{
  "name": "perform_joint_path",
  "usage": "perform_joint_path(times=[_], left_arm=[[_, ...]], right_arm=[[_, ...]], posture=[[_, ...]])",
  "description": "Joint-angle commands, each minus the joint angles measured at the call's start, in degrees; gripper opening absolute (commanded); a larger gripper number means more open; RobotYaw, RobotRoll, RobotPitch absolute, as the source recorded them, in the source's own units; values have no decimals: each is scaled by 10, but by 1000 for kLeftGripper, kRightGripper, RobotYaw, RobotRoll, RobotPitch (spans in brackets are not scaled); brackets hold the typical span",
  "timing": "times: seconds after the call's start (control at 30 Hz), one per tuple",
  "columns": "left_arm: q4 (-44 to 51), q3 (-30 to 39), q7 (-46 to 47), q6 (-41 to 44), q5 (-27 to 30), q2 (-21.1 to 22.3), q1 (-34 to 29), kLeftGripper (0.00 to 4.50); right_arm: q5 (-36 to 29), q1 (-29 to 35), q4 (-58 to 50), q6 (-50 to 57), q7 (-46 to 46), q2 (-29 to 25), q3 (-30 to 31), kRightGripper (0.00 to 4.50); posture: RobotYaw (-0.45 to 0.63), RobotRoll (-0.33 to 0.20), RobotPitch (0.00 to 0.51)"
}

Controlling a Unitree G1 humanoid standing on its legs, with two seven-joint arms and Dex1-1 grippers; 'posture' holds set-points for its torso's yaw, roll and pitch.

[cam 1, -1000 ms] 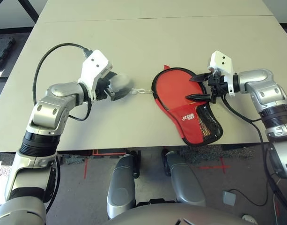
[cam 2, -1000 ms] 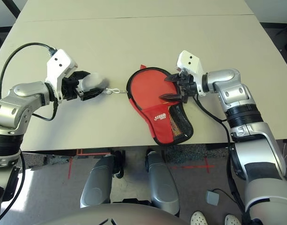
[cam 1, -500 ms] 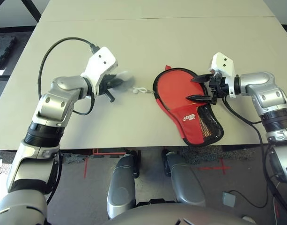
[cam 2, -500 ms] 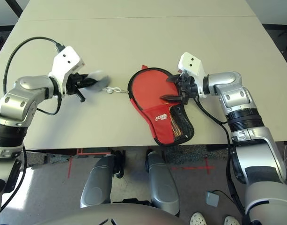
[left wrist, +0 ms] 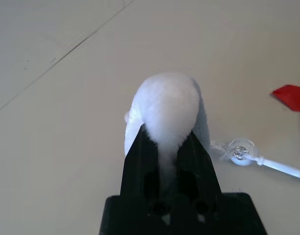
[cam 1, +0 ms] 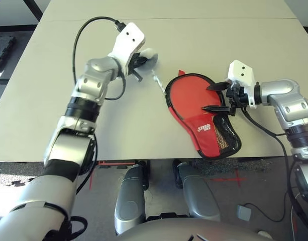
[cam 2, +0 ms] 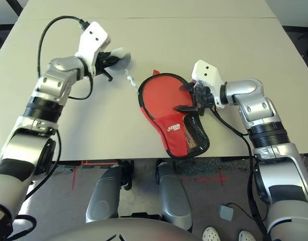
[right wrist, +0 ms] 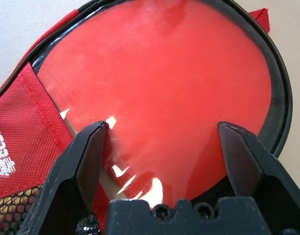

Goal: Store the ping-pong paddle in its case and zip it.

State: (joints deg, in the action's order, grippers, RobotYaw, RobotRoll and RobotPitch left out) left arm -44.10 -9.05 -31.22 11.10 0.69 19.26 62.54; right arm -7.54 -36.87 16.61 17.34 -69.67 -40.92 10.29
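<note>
White fluff (left wrist: 167,103) pinched in the left tool (left wrist: 167,142), likely tied to the zip; right tool (right wrist: 162,125) wide, empty, over the case (right wrist: 164,88) at right; pull gently around the edge.

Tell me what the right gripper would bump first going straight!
Probably the red case: the right gripper points at it, though I can't tell how near it is.

Pale table (cam 1: 93,145), red paddle case (cam 1: 210,131) lying flat
</note>
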Motion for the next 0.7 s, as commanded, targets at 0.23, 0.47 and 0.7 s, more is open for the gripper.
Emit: perform_joint_path(times=[0.23,0.47,0.7], left_arm=[[-201,48,113,-167,-12,-87,115,134],[-252,68,137,-222,-11,-145,160,134],[-262,59,81,-213,-15,-199,148,134]], right_arm=[[29,56,-17,46,9,-12,38,4500],[26,79,-41,63,25,-18,31,4500],[24,90,-59,77,33,-16,22,4500]], posture=[[-36,0,304],[-67,0,305],[-76,0,305]])
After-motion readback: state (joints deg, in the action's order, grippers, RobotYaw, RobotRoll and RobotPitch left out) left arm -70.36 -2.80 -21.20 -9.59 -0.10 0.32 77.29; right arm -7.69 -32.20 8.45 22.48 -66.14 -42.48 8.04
